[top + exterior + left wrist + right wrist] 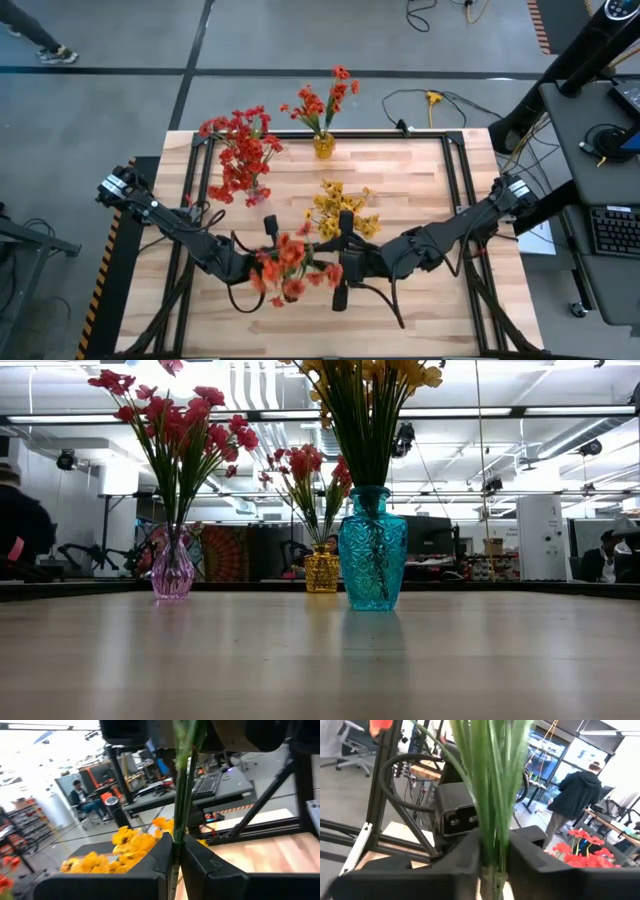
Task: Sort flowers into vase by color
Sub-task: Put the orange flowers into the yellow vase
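Stems: left end effector [176,851] is pinching a thin bundle of green stems [182,785] tight between its closed fingers; right end effector [495,851] is closing around a thicker sheaf of green stalks [487,780], fingers pressing them from both sides.
Blooms in hand: orange-red flowers [287,265] are sitting just beside the left end effector [268,232] in the high view, blurred; which blooms belong to which stem cannot be told.
Meeting point: both end effectors are standing close together, the right end effector [340,268] just beside the orange-red cluster, apparently sharing or handing over one bunch.
Yellow flowers [342,208]: standing in the blue vase [372,548], just ahead of the right end effector.
Red flowers [238,152]: standing in the pink vase [173,568], well ahead of the left end effector.
Orange-red sprigs [322,100]: already standing in the amber vase [323,146], farthest from both end effectors, near the far edge of the table [420,180].
Step in hand, as judged: transferring the orange-red bunch for delivery to the amber vase.
Handling advice: keeping one grip firm before the other lets go; holding stems upright and low on the stalk; clearing the yellow blooms while travelling; lowering stem ends straight into the narrow neck.
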